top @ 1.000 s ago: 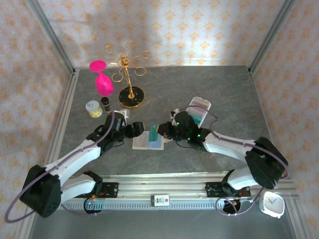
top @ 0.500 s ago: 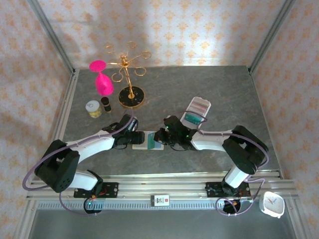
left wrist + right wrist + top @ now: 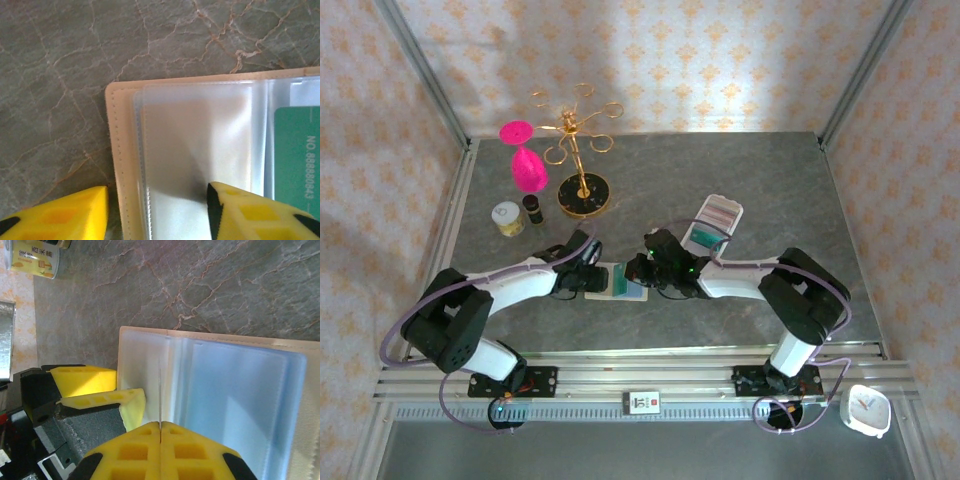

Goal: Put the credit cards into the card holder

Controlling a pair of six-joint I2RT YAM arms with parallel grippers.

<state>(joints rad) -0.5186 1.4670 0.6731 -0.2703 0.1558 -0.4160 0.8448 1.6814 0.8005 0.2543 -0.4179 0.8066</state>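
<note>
Credit cards [image 3: 711, 215] are mostly sitting in the white tray [image 3: 734, 208] just behind the right arm. One teal card [image 3: 298, 155] is already in the right gripper, held over the card holder [image 3: 116, 160], which is lying open mid-tabletop [image 3: 770, 170] between the two arms.

The left gripper [image 3: 157, 194] is standing with its fingers apart, straddling the holder's left edge, one finger on the clear sleeve [image 3: 200, 140] side and one out over bare stone. The right gripper [image 3: 160, 426] is sitting with its fingers pressed together on the teal card.

What I'm worrying about: both grippers are crowding the same floppy page, so a tug from either could be dragging the whole holder, folding a sleeve over, or bumping the other gripper.

The pink glass [image 3: 525, 166], gold rack [image 3: 583, 196], small tin [image 3: 506, 217] and dark bottle [image 3: 532, 207] are standing well off at the back left, not getting in anybody's way. Honestly, the arms themselves are what's blocking the holder.
</note>
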